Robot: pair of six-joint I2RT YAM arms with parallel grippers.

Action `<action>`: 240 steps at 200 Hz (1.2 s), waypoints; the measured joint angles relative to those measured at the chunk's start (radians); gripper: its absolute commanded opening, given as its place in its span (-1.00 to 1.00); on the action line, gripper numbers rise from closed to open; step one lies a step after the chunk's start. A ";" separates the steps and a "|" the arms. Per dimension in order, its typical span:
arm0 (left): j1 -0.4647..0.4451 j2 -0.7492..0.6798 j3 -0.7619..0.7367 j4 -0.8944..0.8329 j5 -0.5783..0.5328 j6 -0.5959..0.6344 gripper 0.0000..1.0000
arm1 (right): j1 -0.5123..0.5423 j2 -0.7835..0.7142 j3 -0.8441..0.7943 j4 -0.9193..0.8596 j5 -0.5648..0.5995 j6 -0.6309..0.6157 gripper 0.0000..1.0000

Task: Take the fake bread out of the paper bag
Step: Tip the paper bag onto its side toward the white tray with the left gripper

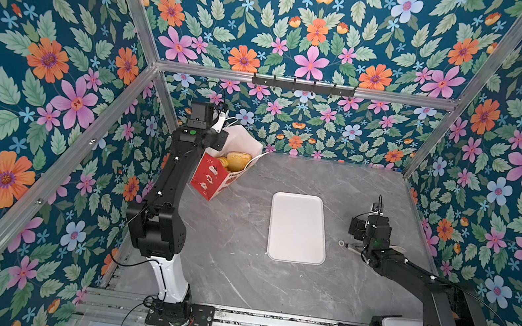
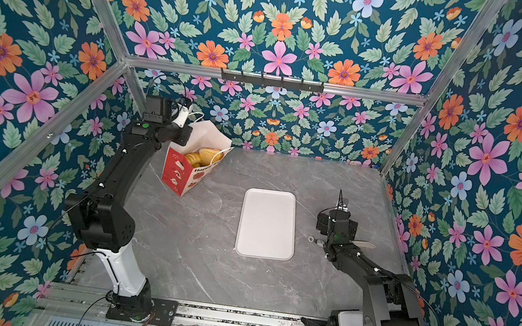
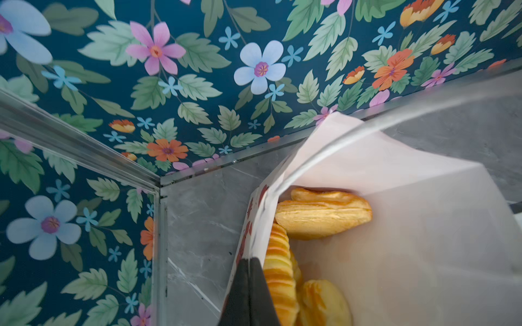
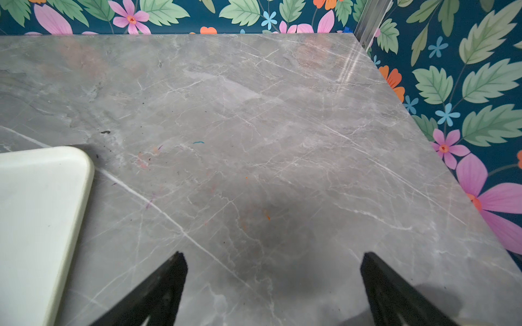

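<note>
The paper bag, red outside and white inside, stands tilted at the back left of the table, mouth open upward. Golden fake bread shows inside it: a long roll, a striped roll and a rounder bun. My left gripper is shut on the bag's rim, right beside the striped roll. Low over bare table at the right, my right gripper stands wide open and holds nothing.
A white rectangular tray lies in the middle of the grey marble table, left of the right gripper. Floral walls and aluminium posts close in the back and sides, and the bag stands near the back left corner post.
</note>
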 measured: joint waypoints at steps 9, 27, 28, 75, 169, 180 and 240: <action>-0.001 0.005 0.014 -0.005 -0.008 0.017 -1.00 | 0.000 0.001 0.000 -0.001 0.000 0.000 0.94; -0.001 -0.005 0.002 0.002 -0.012 0.040 -1.00 | 0.000 0.003 0.003 -0.004 0.000 0.000 0.94; -0.001 -0.005 0.000 0.002 -0.012 0.041 -1.00 | 0.000 0.003 0.003 -0.004 0.000 0.000 0.94; -0.055 -0.144 -0.297 0.116 -0.019 0.065 -1.00 | 0.000 0.011 0.010 -0.008 -0.008 0.002 0.94; -0.249 -0.299 -0.571 0.274 -0.087 0.021 -1.00 | 0.000 0.011 0.011 -0.017 -0.025 0.012 0.94; -0.265 -0.325 -0.613 0.289 -0.093 0.017 -1.00 | 0.000 0.011 0.011 -0.021 -0.025 0.012 0.94; -0.310 -0.531 -0.907 0.368 -0.113 -0.003 -1.00 | 0.001 0.018 0.036 -0.056 -0.042 0.012 0.94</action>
